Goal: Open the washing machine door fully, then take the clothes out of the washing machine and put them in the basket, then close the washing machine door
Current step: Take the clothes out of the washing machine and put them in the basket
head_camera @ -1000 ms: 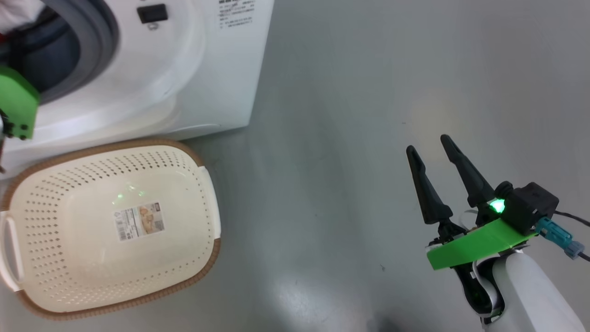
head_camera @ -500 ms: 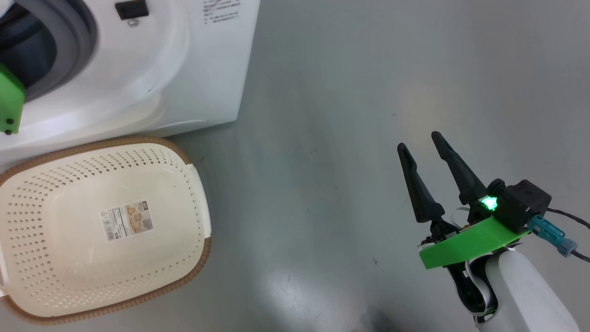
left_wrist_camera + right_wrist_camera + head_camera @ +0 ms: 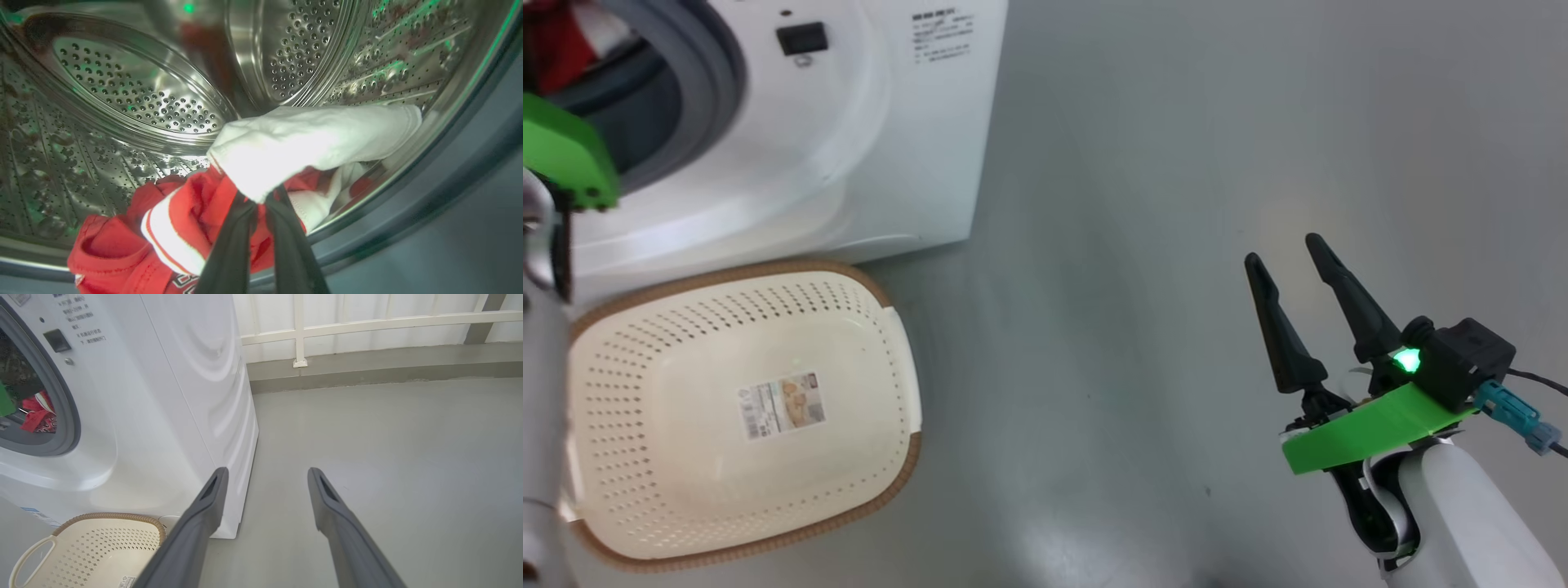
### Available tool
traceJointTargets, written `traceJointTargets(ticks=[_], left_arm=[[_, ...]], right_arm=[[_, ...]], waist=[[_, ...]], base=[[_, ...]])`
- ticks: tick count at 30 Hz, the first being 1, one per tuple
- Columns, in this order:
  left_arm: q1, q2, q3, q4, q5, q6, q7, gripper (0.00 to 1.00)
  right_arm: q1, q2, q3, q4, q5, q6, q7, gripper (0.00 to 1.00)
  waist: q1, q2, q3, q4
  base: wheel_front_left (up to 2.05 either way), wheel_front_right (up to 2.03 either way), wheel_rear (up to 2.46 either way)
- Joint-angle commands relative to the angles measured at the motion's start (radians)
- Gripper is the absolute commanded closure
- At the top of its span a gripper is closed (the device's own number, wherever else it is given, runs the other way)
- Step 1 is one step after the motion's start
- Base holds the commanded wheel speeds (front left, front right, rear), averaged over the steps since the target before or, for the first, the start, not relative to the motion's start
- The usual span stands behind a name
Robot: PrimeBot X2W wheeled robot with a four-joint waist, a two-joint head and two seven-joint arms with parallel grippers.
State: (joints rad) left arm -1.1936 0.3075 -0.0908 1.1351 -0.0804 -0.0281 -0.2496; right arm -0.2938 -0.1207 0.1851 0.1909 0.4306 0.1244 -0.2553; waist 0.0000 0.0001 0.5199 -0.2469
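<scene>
Status: left gripper is inside the drum, fingers pinched together on the clothes where the white fold meets the red. It looks like a thin bite at the edge of the bundle, not a deep one. Clothes sit low at the front of the drum, just behind the seal. The rest of the red bunch hangs below and left of the pinch in the wrist view. Idle side: right gripper hangs over the floor, jaws spread, holding nothing, well clear of the washer. The basket sits on the floor right in front of the washer, below the opening, with nothing in it. Step in hand, I'd say: extraction. Pull back along the drum axis first and lift enough that the trailing fabric clears the seal lip. Don't drag sideways across the rubber. Go slow: a shallow pinch on soft cloth can slip and leave part of the bundle behind, so expect a second reach. Once out of the opening, swing over the basket centre and get low before letting go, so no tail hangs over the rim. Leave the right arm parked, out of the path.
</scene>
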Motion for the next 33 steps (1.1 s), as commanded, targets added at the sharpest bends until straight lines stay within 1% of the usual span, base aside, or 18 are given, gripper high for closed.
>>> traceJointTargets(ticks=[1, 3, 4, 9, 10, 16, 24, 33], left_arm=[[0.064, 0.029, 0.048, -0.087, -0.038, -0.002, -0.012, 1.0], [0.123, 0.011, 0.084, -0.159, -0.071, -0.005, -0.012, 1.0], [0.123, 0.011, 0.084, -0.159, -0.071, -0.005, -0.012, 1.0], [0.254, -0.035, 0.158, -0.311, -0.12, -0.027, -0.012, 1.0], [0.301, -0.05, 0.179, -0.361, -0.122, -0.035, -0.012, 1.0], [0.421, -0.102, 0.252, -0.494, -0.125, -0.056, -0.012, 1.0], [0.528, -0.154, 0.306, -0.662, -0.1, -0.085, -0.012, 1.0], [0.639, -0.191, 0.317, -0.854, -0.08, -0.099, -0.012, 1.0]], right_arm=[[0.026, -0.018, 0.013, -0.016, -0.001, 0.006, -0.006, 0.0], [0.035, -0.025, 0.011, -0.014, -0.002, 0.006, -0.006, 0.0], [0.035, -0.025, 0.011, -0.014, -0.002, 0.006, -0.006, 0.0], [0.06, -0.045, -0.002, -0.011, -0.005, 0.006, -0.006, 0.0], [0.069, -0.052, -0.006, -0.011, -0.006, 0.006, -0.006, 0.0], [0.102, -0.064, -0.016, -0.006, -0.007, 0.006, -0.006, 0.0], [0.142, -0.073, -0.032, -0.006, -0.008, 0.006, -0.006, 0.0], [0.167, -0.077, -0.045, -0.008, -0.007, 0.006, -0.006, 0.0]], waist=[[0.0, -0.0001, -0.039, 0.028], [0.0, -0.0001, -0.062, 0.039], [0.0, -0.0001, -0.062, 0.039], [0.0, -0.0001, -0.117, 0.07], [0.0, -0.0001, -0.138, 0.081], [0.0, -0.0001, -0.2, 0.105], [0.0, -0.0001, -0.254, 0.129], [0.0, -0.0001, -0.283, 0.142]], base=[[0.0, 0.0, 0.0], [0.0, 0.0, 0.0], [0.0, 0.0, 0.0], [0.0, 0.0, 0.0], [0.0, 0.0, 0.0], [0.0, 0.0, 0.0], [0.0, 0.0, 0.0], [0.0, 0.0, 0.0]])
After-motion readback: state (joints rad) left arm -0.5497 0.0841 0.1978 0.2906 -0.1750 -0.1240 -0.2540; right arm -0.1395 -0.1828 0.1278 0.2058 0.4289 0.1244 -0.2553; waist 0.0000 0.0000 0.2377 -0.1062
